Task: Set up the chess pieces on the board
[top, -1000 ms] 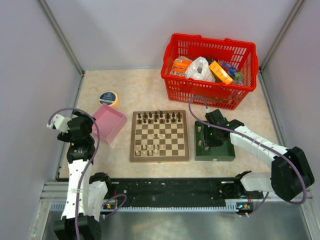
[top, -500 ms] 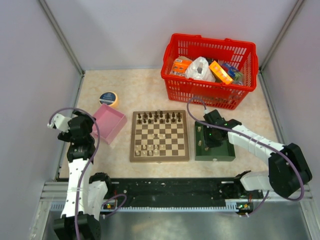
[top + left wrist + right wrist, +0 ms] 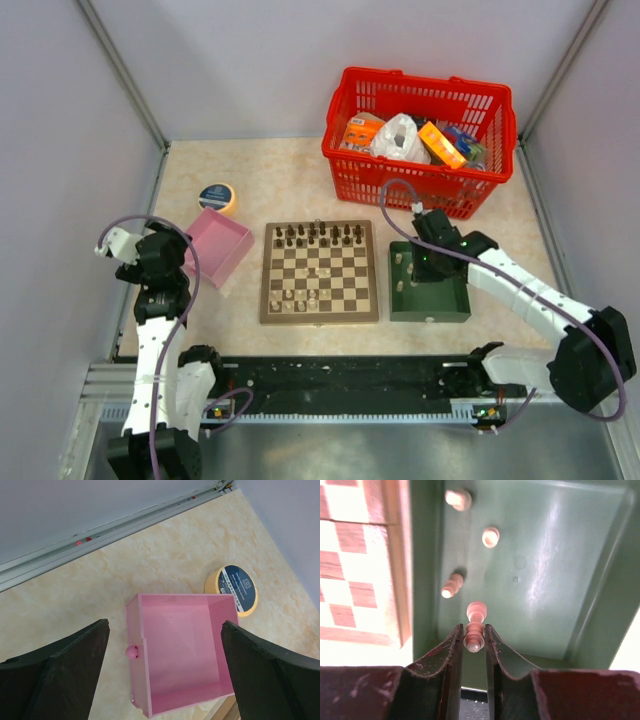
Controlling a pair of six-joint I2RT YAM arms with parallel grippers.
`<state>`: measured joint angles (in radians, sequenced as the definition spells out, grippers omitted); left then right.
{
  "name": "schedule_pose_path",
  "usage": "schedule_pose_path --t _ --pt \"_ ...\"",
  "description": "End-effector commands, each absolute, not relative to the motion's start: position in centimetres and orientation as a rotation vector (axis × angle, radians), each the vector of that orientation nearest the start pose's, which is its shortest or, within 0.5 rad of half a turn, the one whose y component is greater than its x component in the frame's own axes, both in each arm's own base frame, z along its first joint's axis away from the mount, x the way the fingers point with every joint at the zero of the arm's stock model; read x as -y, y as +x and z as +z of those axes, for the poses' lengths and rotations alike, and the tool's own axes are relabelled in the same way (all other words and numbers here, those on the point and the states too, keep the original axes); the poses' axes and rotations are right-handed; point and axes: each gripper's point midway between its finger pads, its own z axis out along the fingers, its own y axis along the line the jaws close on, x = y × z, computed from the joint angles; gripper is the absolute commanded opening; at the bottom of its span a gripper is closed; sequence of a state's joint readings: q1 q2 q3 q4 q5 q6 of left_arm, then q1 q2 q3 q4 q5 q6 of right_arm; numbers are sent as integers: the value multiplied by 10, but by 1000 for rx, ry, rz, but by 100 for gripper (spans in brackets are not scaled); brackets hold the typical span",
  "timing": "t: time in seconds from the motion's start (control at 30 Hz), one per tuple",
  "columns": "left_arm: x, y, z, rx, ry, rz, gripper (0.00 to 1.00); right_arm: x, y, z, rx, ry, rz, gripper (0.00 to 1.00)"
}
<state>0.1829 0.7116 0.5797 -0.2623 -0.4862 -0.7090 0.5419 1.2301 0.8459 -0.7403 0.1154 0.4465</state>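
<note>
My right gripper (image 3: 474, 639) clamps a pale cream chess piece (image 3: 474, 629) in the green rectangular tray (image 3: 545, 580); left gripper (image 3: 164, 635) gapes above pink box (image 3: 175, 680)

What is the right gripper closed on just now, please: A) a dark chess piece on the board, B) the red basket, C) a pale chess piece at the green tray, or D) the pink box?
C: the right gripper pinches a pale chess piece at the green tray.

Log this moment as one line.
right jaws: shut on cream piece in green tray | left jaws: open over pink box | board: partly set
</note>
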Motion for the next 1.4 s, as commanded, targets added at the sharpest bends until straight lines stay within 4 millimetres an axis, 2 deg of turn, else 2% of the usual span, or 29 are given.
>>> schedule_pose_path --t 0.0,0.17,0.3,0.5,0.63,0.67,0.83,1.0,1.37 --pt "-111 271 204 -1523 -1096 103 99 -138 232 142 -2545 -122 205 19" --pt "-110 271 204 -1523 -1095 97 99 -156 234 178 -2478 -189 275 19" --pt "-110 270 204 -1516 -1097 92 99 -193 231 186 -2445 -292 362 19" --pt "-111 267 206 -1513 -1097 104 99 -262 217 159 -2460 -515 381 19" --pt "-111 266 205 -1514 -1099 112 99 -304 198 143 -2461 -658 387 19" --pt "-111 266 206 -1511 -1098 111 99 -312 195 134 -2469 -684 375 19" --pt "-113 265 206 -1509 -1101 117 99 -346 184 120 -2465 -760 366 19" --pt "-113 265 206 -1509 -1101 124 99 -362 184 111 -2470 -782 361 19" --pt "-115 264 202 -1515 -1103 137 99 -364 181 99 -2493 -828 352 19"
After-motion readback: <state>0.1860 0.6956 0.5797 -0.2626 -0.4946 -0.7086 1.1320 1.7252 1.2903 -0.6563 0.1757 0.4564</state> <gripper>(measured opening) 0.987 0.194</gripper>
